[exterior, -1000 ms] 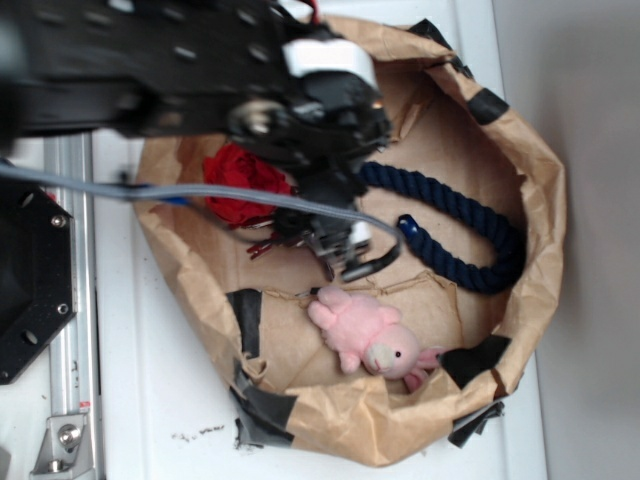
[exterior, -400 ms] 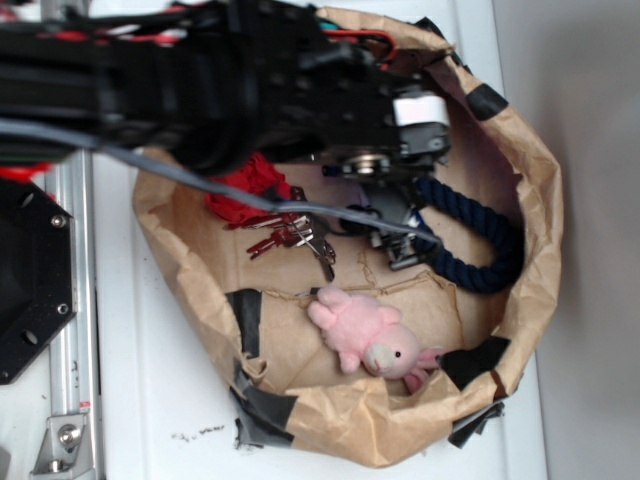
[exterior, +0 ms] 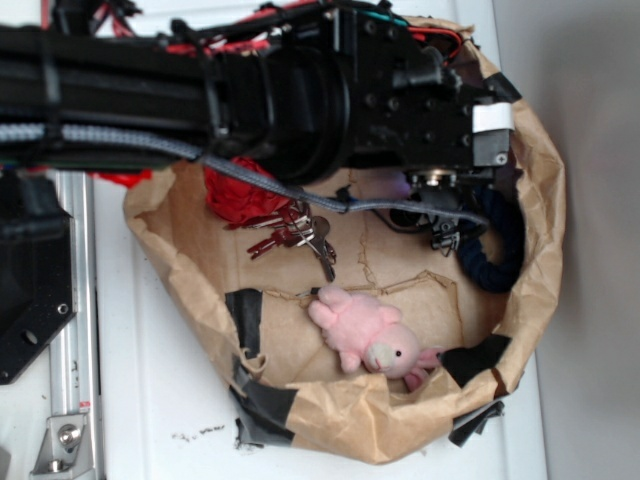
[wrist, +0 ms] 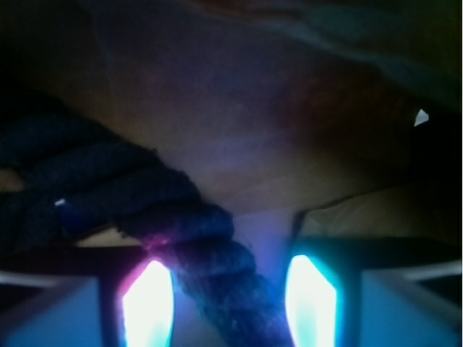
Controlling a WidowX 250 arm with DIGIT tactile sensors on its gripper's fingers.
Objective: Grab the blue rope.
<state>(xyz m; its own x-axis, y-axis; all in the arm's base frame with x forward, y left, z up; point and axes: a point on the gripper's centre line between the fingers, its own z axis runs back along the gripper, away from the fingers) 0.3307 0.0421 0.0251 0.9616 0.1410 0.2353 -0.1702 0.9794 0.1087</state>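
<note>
My end effector [wrist: 230,300] stands open astride the thick navy twisted-strand rope [wrist: 217,267]; soft and probably limp, so I'd pinch mid-strand.

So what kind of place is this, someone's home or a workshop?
Probably a robot lab bench, not a home: a black robot arm reaches over a taped-up brown paper bin holding practice items like the blue rope, keys and a pink plush toy.

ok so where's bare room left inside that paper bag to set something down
Bare paper floor lies between the keys, the pink toy and the blue rope, and left of the toy toward the black tape. Crowded: the far side, where the red rose sits and the claw straddles the rope.
</note>
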